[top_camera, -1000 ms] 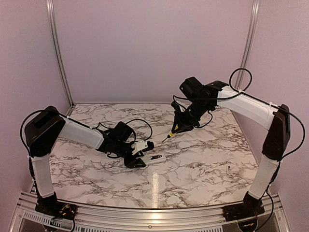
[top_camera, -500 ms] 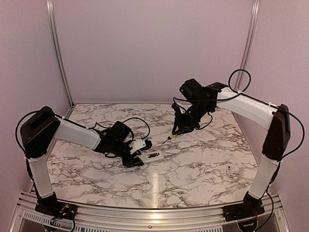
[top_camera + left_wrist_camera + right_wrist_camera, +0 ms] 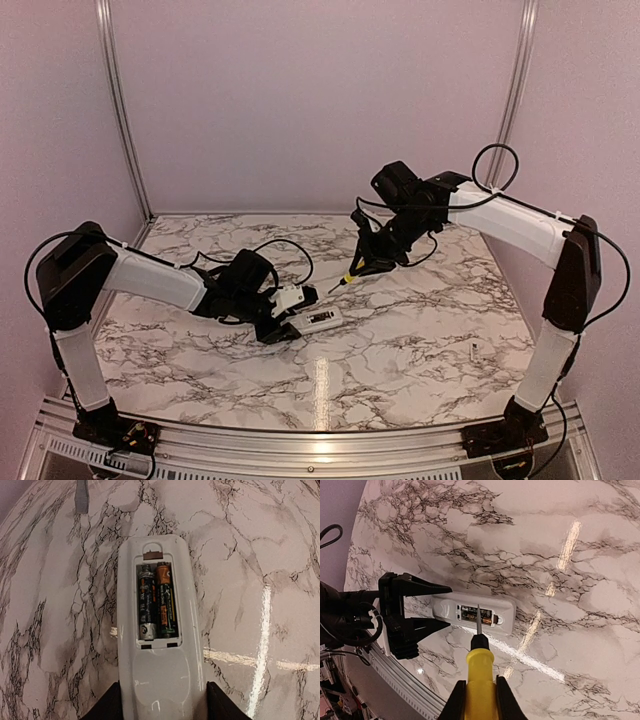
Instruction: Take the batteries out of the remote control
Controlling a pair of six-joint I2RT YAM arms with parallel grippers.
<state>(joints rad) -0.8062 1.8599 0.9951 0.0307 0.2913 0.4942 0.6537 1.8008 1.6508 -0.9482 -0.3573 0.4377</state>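
The white remote control (image 3: 157, 630) is held just above the marble table with its battery bay open and facing up. Two dark batteries (image 3: 156, 600) sit side by side in the bay. My left gripper (image 3: 160, 710) is shut on the remote's near end, one finger on each side. It shows in the top view (image 3: 322, 320) and the right wrist view (image 3: 472, 614) too. My right gripper (image 3: 479, 697) is shut on a yellow-handled screwdriver (image 3: 479, 680). It holds the tool above the table, tip pointing down toward the battery bay, in the top view (image 3: 350, 273) behind the remote.
A small pale screw-like speck (image 3: 473, 351) lies on the table at the right. Black cables (image 3: 290, 255) trail behind the left wrist. The aluminium frame rail (image 3: 320, 445) runs along the near edge.
My right gripper has moved the screwdriver a little left toward the remote. My left gripper has lifted the remote slightly.
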